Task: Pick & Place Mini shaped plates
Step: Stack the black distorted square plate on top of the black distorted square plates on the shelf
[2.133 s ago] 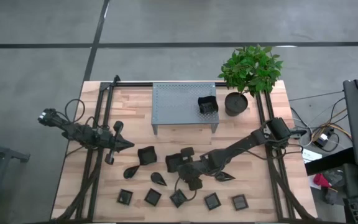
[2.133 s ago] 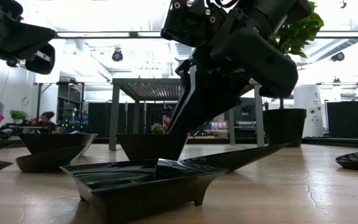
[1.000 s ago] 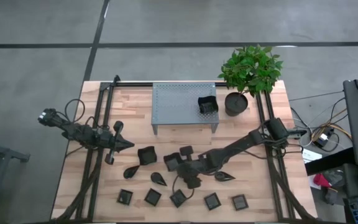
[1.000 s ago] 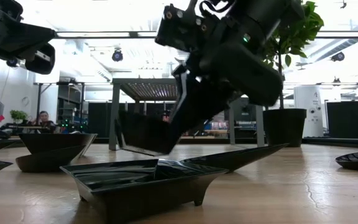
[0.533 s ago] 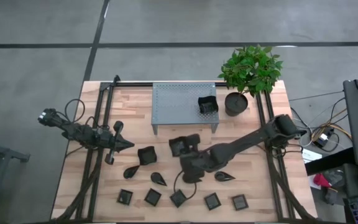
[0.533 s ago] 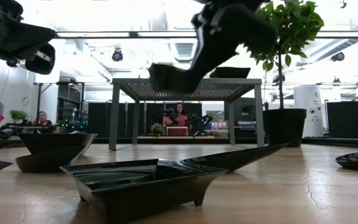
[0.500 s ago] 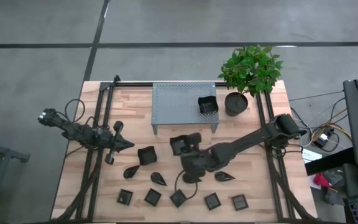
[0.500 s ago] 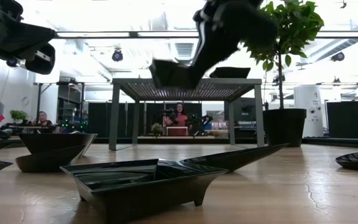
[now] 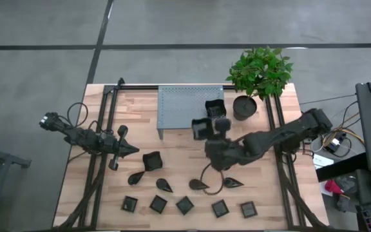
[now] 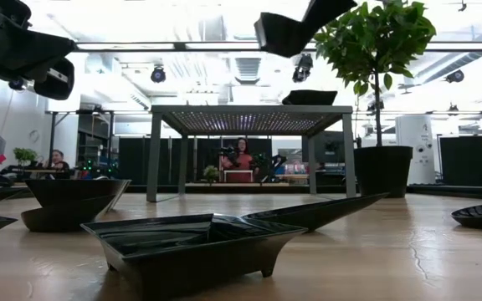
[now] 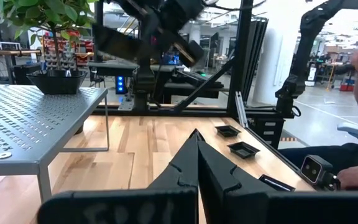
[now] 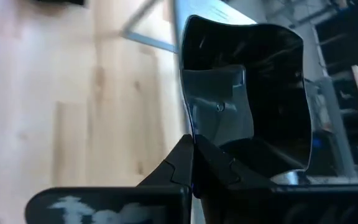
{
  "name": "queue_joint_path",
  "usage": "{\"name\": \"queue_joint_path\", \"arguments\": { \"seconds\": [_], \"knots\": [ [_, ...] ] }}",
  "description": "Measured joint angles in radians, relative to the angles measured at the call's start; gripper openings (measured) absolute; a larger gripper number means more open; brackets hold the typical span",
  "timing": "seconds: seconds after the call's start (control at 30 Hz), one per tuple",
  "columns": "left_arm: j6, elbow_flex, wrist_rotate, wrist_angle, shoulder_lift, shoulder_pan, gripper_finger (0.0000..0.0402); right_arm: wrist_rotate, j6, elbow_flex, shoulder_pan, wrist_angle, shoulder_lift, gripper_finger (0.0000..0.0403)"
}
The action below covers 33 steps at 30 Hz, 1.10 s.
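Right gripper [image 9: 206, 129]: jaws pinched on the rim of a glossy black wavy-edged square plate [image 9: 200, 129], held in the air over the front edge of the grey perforated metal stand [image 9: 179, 106]. A second black wavy-edged plate [image 9: 215, 108] sits on the stand's right part, near the black round plant pot [image 9: 244, 107]. Left gripper [image 9: 129, 149]: jaws closed, empty, over the table's left side. Other small black dishes [image 9: 158, 204] lie across the light wooden table [image 9: 269, 193], front.
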<state>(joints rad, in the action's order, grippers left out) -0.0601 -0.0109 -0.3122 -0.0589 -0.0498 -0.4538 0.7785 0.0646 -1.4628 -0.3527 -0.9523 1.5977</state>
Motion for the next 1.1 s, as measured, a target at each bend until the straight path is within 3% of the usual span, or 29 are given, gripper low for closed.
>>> {"name": "queue_joint_path", "arguments": {
  "seconds": [0.23,0.63,1.1],
  "knots": [
    [0.000,0.000,0.000,0.000,0.000,0.000,0.0000,0.003,-0.039,0.000,0.089,-0.097,-0.076,0.0008],
    [0.000,0.000,0.000,0.000,0.000,0.000,0.0000,-0.044,-0.125,0.011,0.249,-0.200,-0.029,0.0008],
    [0.000,0.000,0.000,0.000,0.000,0.000,0.0000,-0.043,-0.146,0.012,0.275,-0.219,-0.026,0.0011]
  ]
}}
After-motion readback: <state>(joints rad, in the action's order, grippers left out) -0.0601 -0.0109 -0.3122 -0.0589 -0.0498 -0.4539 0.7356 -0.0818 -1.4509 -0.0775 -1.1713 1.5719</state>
